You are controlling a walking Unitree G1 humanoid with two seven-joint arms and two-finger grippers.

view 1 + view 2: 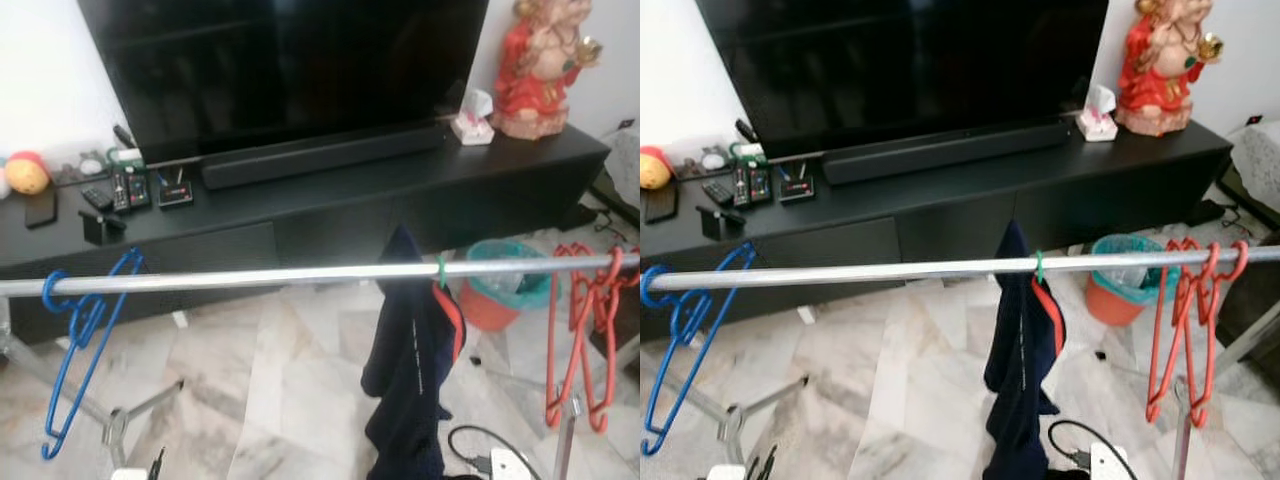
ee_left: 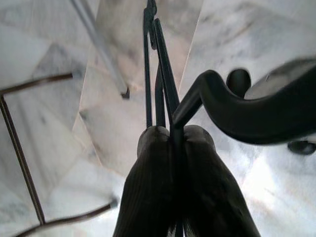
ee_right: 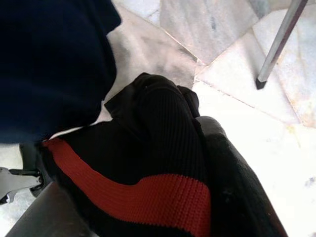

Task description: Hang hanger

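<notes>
In the eye views a marble floor (image 1: 270, 380) lies before a black TV cabinet (image 1: 330, 205), and a silver rail (image 1: 300, 274) crosses the scene carrying a blue hanger (image 1: 85, 330), a dark garment (image 1: 412, 370) and red hangers (image 1: 585, 330). In the left wrist view the left tool (image 2: 173, 136) is clamped tight on a dark hanger (image 2: 159, 74), whose thin bars rise from between the fingertips over the floor. In the right wrist view the right tool (image 3: 148, 197) grips a black knit cloth with a red stripe (image 3: 148, 163) beside the dark garment.

Daylight is washing out the marble floor (image 3: 276, 158); the TV (image 1: 285, 60) is staying dark; head views are looking soft.
</notes>
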